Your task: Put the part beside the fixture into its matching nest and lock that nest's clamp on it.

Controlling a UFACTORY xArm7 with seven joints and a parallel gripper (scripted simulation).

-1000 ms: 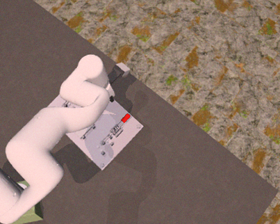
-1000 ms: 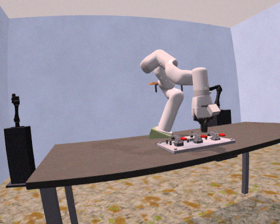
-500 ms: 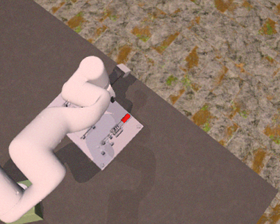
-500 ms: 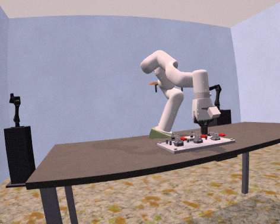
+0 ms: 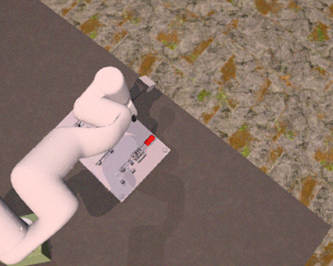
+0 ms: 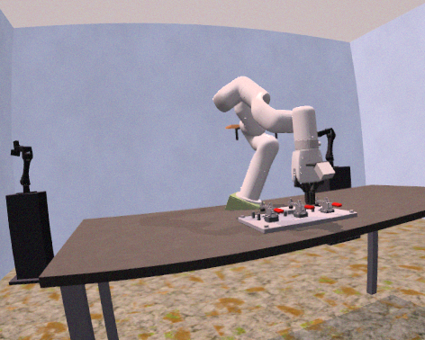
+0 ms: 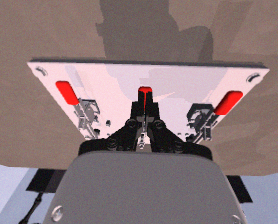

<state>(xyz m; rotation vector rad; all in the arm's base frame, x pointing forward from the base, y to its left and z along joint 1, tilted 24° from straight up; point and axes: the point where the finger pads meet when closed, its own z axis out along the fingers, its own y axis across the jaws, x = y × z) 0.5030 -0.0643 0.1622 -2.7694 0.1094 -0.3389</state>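
The tool [image 7: 144,131] has its fingers pressed narrow together with nothing between them. In the wrist view the black fingertips stand over the far part of the middle clamp's red handle [image 7: 145,93], which points away toward 12 o'clock; whether they touch it I cannot tell. In the exterior view the tool [image 6: 310,198] hangs straight down from the white arm [image 6: 304,135], low over the fixture plate [image 6: 263,225], close to the middle of its three clamps.

The pale fixture plate [image 7: 165,80] lies flat on the dark table [image 6: 180,238]. From the wrist, a second red handle [image 7: 67,93] sits at about 10 o'clock from the tool and a third red handle [image 7: 228,102] at about 2 o'clock, each with grey clamp hardware just beside it.

In the top view the arm [image 5: 56,157] covers most of the fixture plate [image 5: 121,190], leaving only one red handle [image 5: 149,140] showing at its 3 o'clock edge. The small pale grey block just off the plate's corner, at about 1 o'clock from the plate, is a piece of the tool; where the part lies I cannot tell. The arm's green base [image 5: 38,255] stands at about 8 o'clock from the plate, well apart from it.
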